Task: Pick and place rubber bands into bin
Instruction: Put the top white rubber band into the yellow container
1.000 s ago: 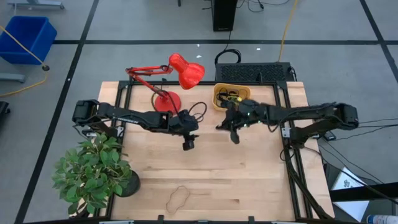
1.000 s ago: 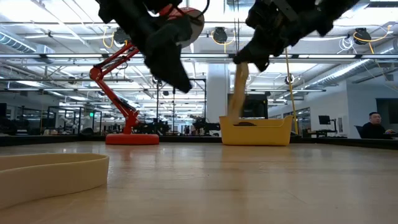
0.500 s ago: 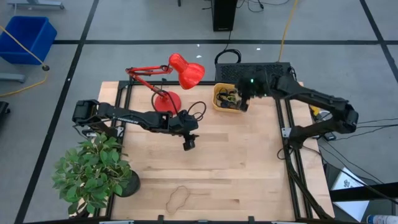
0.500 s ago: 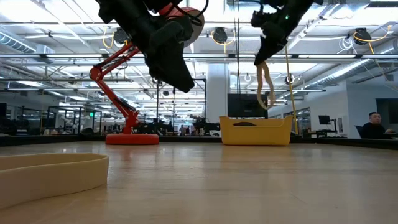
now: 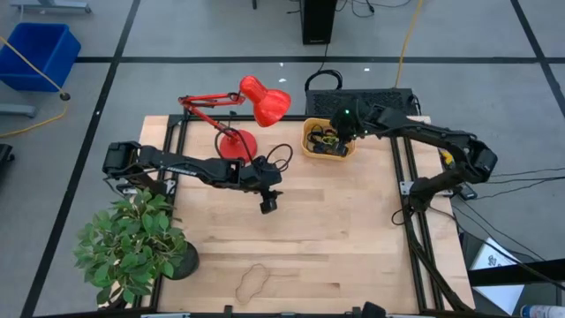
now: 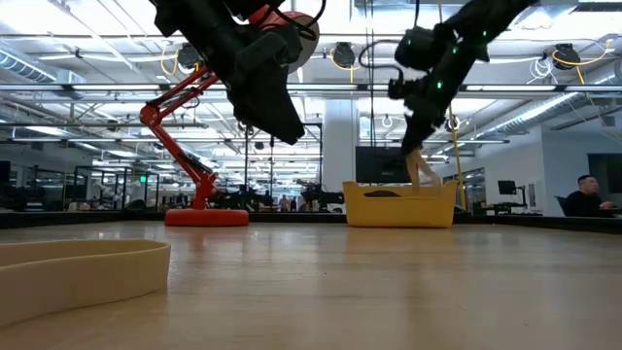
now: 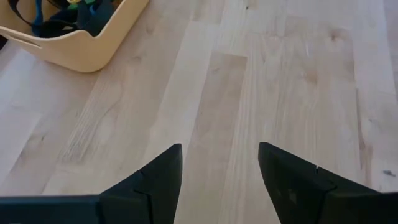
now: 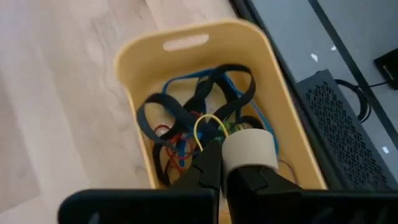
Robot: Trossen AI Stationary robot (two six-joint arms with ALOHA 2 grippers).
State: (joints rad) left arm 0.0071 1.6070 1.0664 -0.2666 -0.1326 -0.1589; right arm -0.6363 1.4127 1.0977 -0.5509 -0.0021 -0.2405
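Note:
The orange-yellow bin stands at the table's far edge and holds several black, blue, red and yellow rubber bands. My right gripper is above the bin, shut on a wide tan rubber band. My left gripper hangs open and empty over the middle of the table, as the left wrist view shows. Another tan rubber band lies flat on the table near its front edge. My right gripper pinches the tan band between its two fingers; a short loop of the band stands at the fingertips. The fingers point down from above. The band hangs below them, and its lower end reaches down behind the bin's rim.
A red desk lamp stands left of the bin, with a black cable beside its base. A potted plant fills the near left corner. A large blue bin is on the floor. A person sits far behind.
My right gripper has gone from the middle of the table up and toward the far edge with the tan band, then come down over the bin. The band, lifted clear and dangling half a second ago, now reaches into the bin.

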